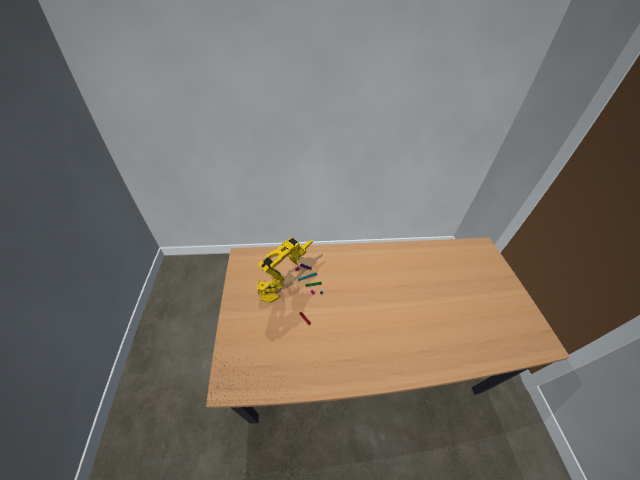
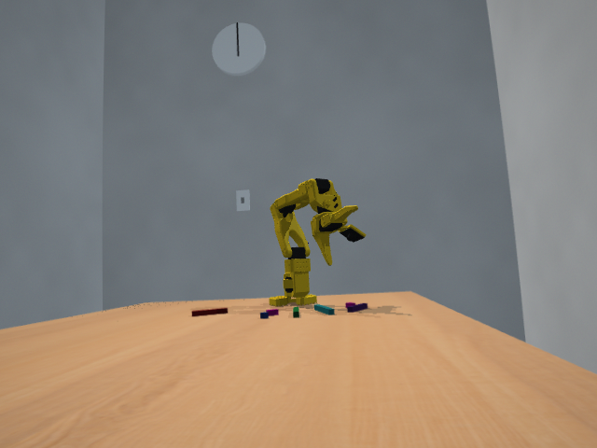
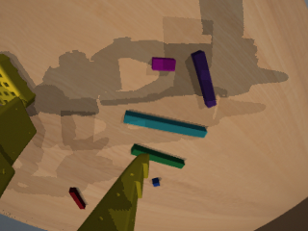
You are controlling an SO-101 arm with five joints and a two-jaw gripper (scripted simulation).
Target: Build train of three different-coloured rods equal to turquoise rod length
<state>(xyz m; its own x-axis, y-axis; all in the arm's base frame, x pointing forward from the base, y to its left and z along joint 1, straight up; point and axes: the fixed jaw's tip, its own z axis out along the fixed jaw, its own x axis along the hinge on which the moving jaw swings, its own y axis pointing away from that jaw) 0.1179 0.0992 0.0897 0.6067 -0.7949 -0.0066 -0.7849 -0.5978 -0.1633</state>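
Note:
My gripper point(image 1: 306, 252) point(image 2: 343, 235) is open and empty, high above the table. The turquoise rod point(image 1: 307, 276) point(image 2: 324, 309) point(image 3: 165, 124) lies between the purple rod point(image 1: 306, 267) point(image 2: 357, 307) point(image 3: 204, 79) and the green rod point(image 1: 313, 284) point(image 2: 296, 312) point(image 3: 166, 158). One magenta rod point(image 1: 296, 269) point(image 2: 350, 304) point(image 3: 164, 64) lies beside the purple one, apart from it. Another magenta rod point(image 1: 312, 292) point(image 2: 272, 312) lies near the small blue rod point(image 1: 321, 292) point(image 2: 264, 315) point(image 3: 156, 182); a finger hides it in the wrist view. The red rod point(image 1: 305, 318) point(image 2: 209, 312) point(image 3: 77, 198) lies apart. No rods form a line.
The arm's base point(image 1: 268, 291) point(image 2: 293, 300) stands on the table point(image 1: 413, 310) point(image 2: 308, 376), left of the rods in the top view. The arm's shadow falls across the magenta and purple rods in the wrist view.

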